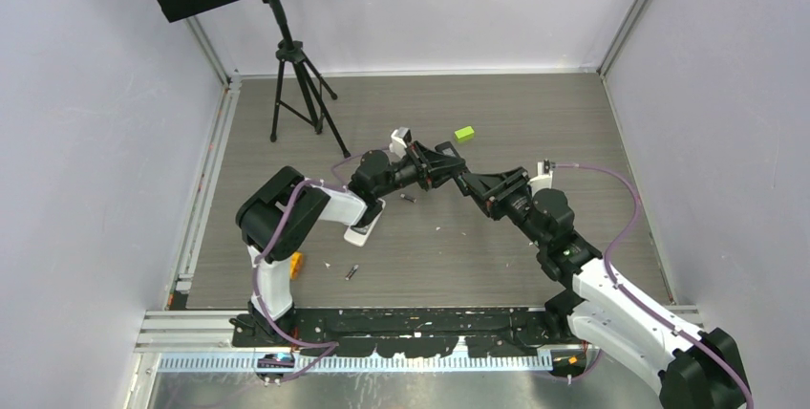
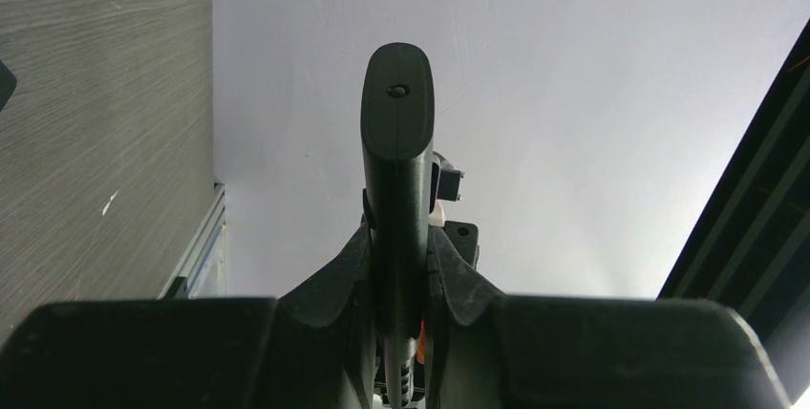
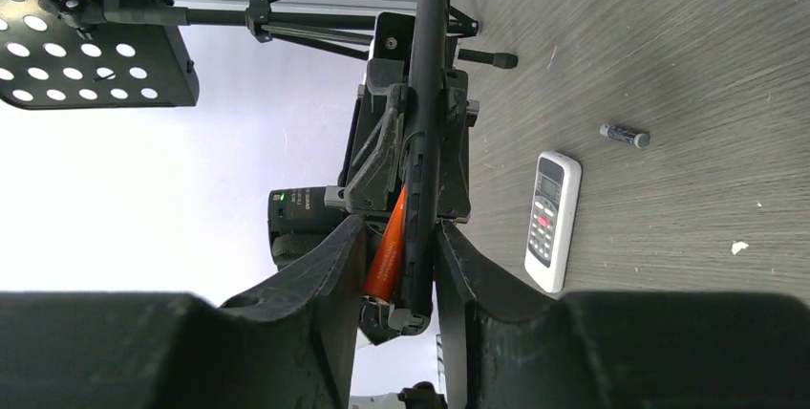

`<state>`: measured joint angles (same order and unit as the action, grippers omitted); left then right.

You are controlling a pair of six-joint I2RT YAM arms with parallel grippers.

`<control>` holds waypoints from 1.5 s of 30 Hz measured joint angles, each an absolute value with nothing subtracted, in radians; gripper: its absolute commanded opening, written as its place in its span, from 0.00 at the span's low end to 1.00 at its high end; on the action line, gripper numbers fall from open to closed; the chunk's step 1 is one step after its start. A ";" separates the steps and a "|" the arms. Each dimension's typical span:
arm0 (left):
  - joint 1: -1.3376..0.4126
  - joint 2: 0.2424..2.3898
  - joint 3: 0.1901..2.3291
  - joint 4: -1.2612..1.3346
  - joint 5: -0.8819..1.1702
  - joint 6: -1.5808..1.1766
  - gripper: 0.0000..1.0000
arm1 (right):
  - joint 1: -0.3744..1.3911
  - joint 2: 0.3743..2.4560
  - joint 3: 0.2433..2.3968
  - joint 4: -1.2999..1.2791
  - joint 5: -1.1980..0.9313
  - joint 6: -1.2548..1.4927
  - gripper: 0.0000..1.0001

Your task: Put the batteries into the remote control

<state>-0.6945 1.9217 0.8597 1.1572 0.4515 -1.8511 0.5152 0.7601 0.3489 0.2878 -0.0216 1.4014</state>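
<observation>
Grey wood-grain worktop, pale walls all round, both arms meeting above its middle. Left end effector is pressed together on the black remote, which juts out past the fingers. It's slim and matte with a rounded end.

Right end effector straddles one end of that remote, with the orange battery lying between one finger and the remote body. Gap looks narrow, but I can't tell whether the fingers bear on it or stand just off.

Battery is a slim orange-red cylinder, far shorter than the remote. My read: light, rigid, smooth and round, so it'll roll and squirt out of a skewed pinch. Take it across mid-barrel — ends left free for the contacts.

One dark battery lies on the worktop just beside the white remote; a second dark battery sits nearer the bases.
</observation>
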 measured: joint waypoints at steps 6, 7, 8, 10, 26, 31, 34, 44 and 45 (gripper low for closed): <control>-0.700 1.920 0.860 1.158 0.444 -1.843 0.00 | 0.515 0.774 0.349 0.290 -0.028 1.407 0.24; -0.700 1.919 0.860 1.160 0.441 -1.842 0.00 | 0.515 0.775 0.349 0.289 -0.027 1.407 0.24; -0.700 1.917 0.860 1.161 0.439 -1.843 0.00 | 0.515 0.778 0.349 0.289 -0.028 1.408 0.24; -0.701 1.916 0.860 1.162 0.436 -1.841 0.00 | 0.515 0.784 0.349 0.291 -0.027 1.411 0.24; -0.721 1.892 0.856 1.149 0.451 -1.765 0.00 | 0.515 0.728 0.323 0.284 -0.038 1.346 0.83; -0.701 1.861 0.812 1.140 0.468 -1.721 0.00 | 0.515 0.678 0.323 0.261 -0.075 1.264 0.83; -0.685 1.835 0.791 1.131 0.488 -1.682 0.00 | 0.513 0.679 0.324 0.228 -0.088 1.215 0.83; -0.559 1.691 0.662 1.010 0.571 -1.412 0.00 | 0.508 0.777 0.550 -0.099 0.001 0.899 0.75; -0.548 1.681 0.653 1.001 0.576 -1.390 0.00 | 0.508 0.804 0.576 -0.118 0.009 0.867 0.77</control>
